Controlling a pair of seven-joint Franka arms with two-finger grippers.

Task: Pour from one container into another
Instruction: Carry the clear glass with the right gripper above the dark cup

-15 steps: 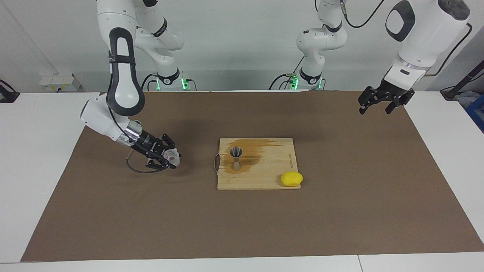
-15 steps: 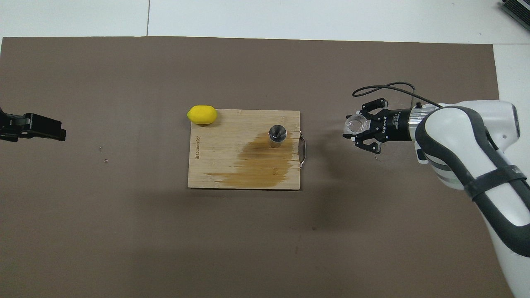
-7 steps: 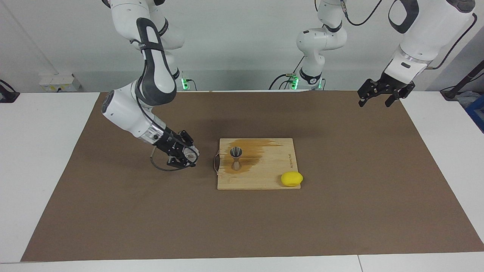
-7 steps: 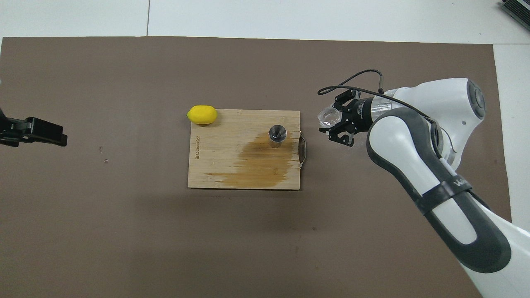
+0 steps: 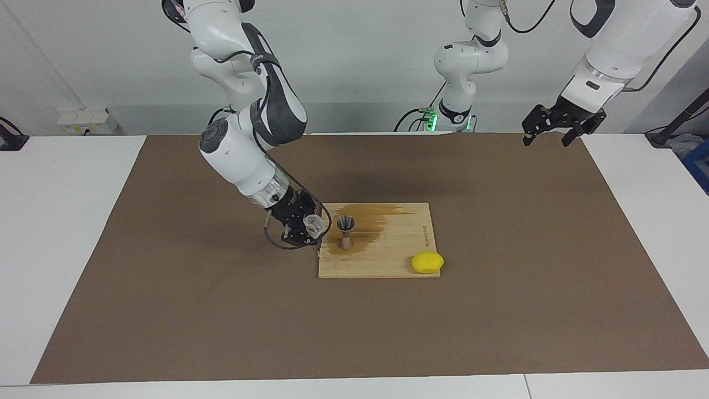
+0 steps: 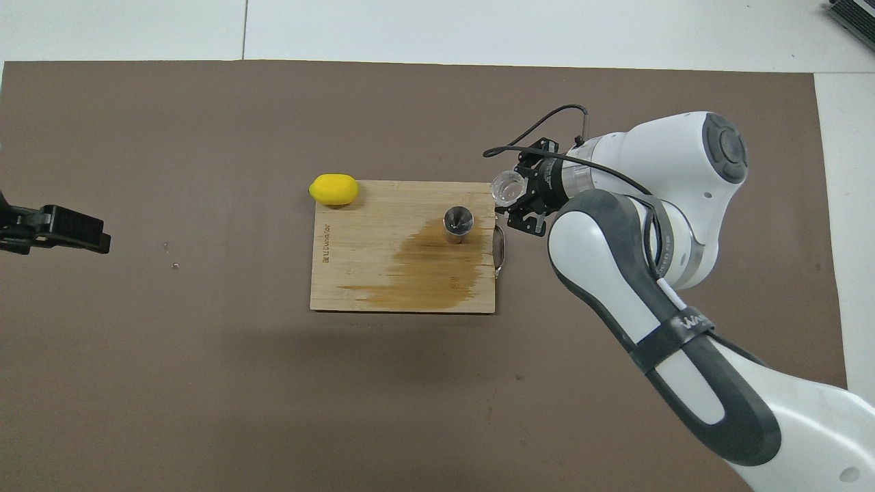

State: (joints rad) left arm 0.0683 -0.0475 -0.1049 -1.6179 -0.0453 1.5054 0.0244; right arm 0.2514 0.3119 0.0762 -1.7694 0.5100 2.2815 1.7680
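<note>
Two containers matter here. The clear glass cup (image 5: pixel 314 224) is clamped in the right gripper (image 5: pixel 303 226), which hangs just over the handle end of the wooden cutting board (image 5: pixel 388 260), toward the right arm's end of the table. The steel jigger (image 5: pixel 346 232) stands upright on the board, apart from the cup, with a brown wet stain (image 5: pixel 372 219) spreading around its foot and toward the robots.

In the overhead view the cup (image 6: pixel 507 188) sits at roughly two o'clock from the jigger (image 6: pixel 458 223), its mouth showing round, so it seems close to level. The right gripper (image 6: pixel 525 198) has its fingers closed on the cup's sides.

As I judge it, the step in hand is bringing the cup over the jigger before tipping. To do it well, carry the cup's lip directly above the jigger's small upper cone, low but not touching, and only then roll the wrist slowly toward the cone. The target mouth is narrow and the jigger has a slim waist (a nudge could topple it), so keep the fingers clear of its rim.

A yellow lemon (image 5: pixel 427 262) rests at the board's corner toward the left arm's end, well away from the work. The left gripper (image 5: pixel 554 127) waits, fingers spread and holding nothing, above the mat at the left arm's end.
</note>
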